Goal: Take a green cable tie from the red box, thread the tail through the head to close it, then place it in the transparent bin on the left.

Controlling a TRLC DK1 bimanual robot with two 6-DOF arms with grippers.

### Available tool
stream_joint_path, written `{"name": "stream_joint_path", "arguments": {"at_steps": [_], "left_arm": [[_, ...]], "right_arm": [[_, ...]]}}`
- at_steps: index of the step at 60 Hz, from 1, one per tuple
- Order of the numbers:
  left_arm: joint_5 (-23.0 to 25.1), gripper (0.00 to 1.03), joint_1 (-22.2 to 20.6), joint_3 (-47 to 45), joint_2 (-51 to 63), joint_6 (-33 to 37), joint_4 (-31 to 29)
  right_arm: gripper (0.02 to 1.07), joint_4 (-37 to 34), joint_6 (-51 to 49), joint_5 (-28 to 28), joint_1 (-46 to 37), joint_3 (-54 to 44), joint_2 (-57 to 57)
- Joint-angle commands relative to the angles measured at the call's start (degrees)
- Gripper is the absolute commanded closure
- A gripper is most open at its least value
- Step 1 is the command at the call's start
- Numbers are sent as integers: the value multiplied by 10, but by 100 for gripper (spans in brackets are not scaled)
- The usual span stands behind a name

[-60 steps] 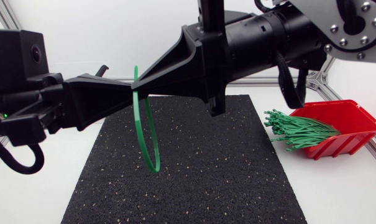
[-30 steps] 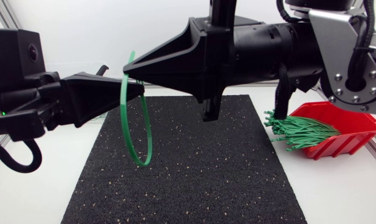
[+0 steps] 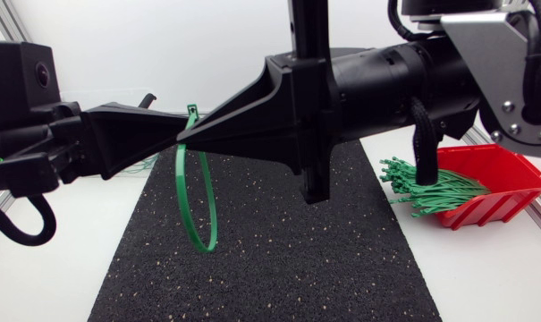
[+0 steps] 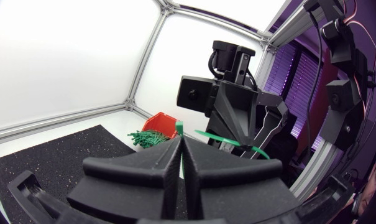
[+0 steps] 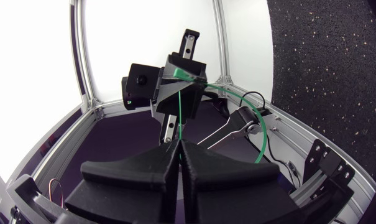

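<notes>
A green cable tie (image 3: 197, 201) hangs as a closed-looking loop above the black mat (image 3: 279, 268), its head (image 3: 192, 111) sticking up. My left gripper (image 3: 186, 125) and right gripper (image 3: 184, 140) meet tip to tip at the top of the loop, both shut on the tie. In the left wrist view the head (image 4: 179, 128) stands just past my shut left gripper (image 4: 180, 147). In the right wrist view the strap (image 5: 180, 112) runs ahead from my right gripper (image 5: 178, 142). The red box (image 3: 507, 174) at the right holds a bundle of green ties (image 3: 428, 187). The transparent bin is hidden.
White table surface (image 3: 494, 277) surrounds the mat. The bundle of ties spills over the red box's near-left rim onto the mat's right edge. A few thin green strands (image 3: 143, 166) show below my left gripper at the far left.
Both grippers and the tie have drifted slightly left. The right arm has turned and come closer to the head camera. About as much of the tie sticks up above the fingertips.
</notes>
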Motion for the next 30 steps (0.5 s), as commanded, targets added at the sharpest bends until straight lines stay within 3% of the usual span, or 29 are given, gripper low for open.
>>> {"name": "stream_joint_path", "arguments": {"at_steps": [1,30], "left_arm": [[9,100,3,-8,3,9,5],[9,100,-4,0,14,9,9]], "right_arm": [[101,-7,16,1,6,17,-11],[101,0,17,1,8,3,-2]]}}
